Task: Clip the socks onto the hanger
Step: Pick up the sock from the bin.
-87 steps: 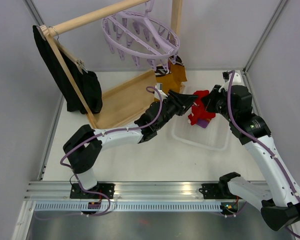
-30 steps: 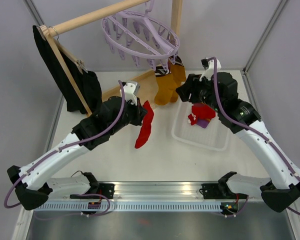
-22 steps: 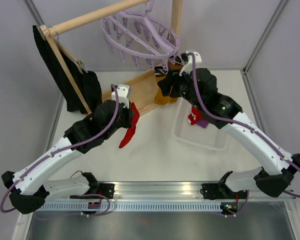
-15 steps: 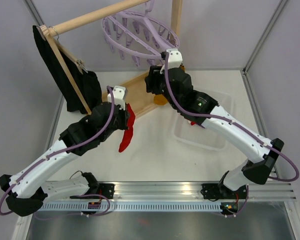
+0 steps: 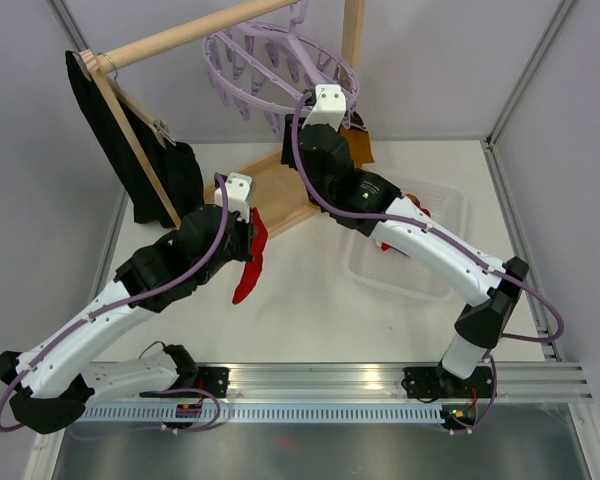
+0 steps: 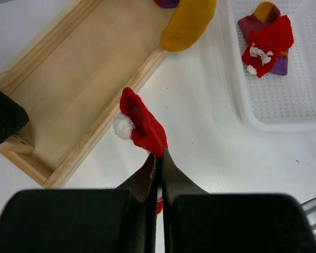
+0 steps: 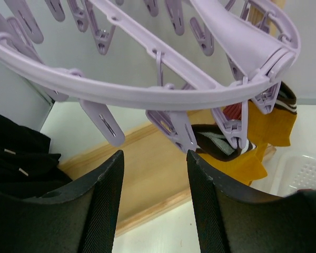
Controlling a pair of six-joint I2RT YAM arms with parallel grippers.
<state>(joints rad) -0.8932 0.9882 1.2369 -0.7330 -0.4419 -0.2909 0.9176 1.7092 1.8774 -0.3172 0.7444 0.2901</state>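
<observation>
My left gripper [image 6: 159, 154] is shut on a red sock [image 6: 139, 122] with a white pompom. The sock hangs from the gripper above the table [image 5: 248, 265], in front of the wooden base. My right gripper [image 7: 154, 153] is open and empty just beneath the near rim of the lavender hanger [image 7: 147, 95]. One peg [image 7: 174, 129] dangles right above its right fingertip. A mustard sock [image 7: 268, 132] with a dark striped cuff hangs clipped from the hanger [image 5: 280, 65]. Another red sock with white bits [image 6: 266, 45] lies on a maroon and purple one [image 6: 278, 66] in the tray.
The white perforated tray [image 6: 237, 105] sits on the table at the right. The wooden rack's base board [image 5: 270, 190] lies under the hanger, with its pole and upright behind. A black garment [image 5: 150, 170] hangs at the left on a wooden hanger.
The right arm has swung up and to the left, from over the tray to under the hanger's rim. The left arm has moved well to the left, away from the tray, with the red sock now held.
</observation>
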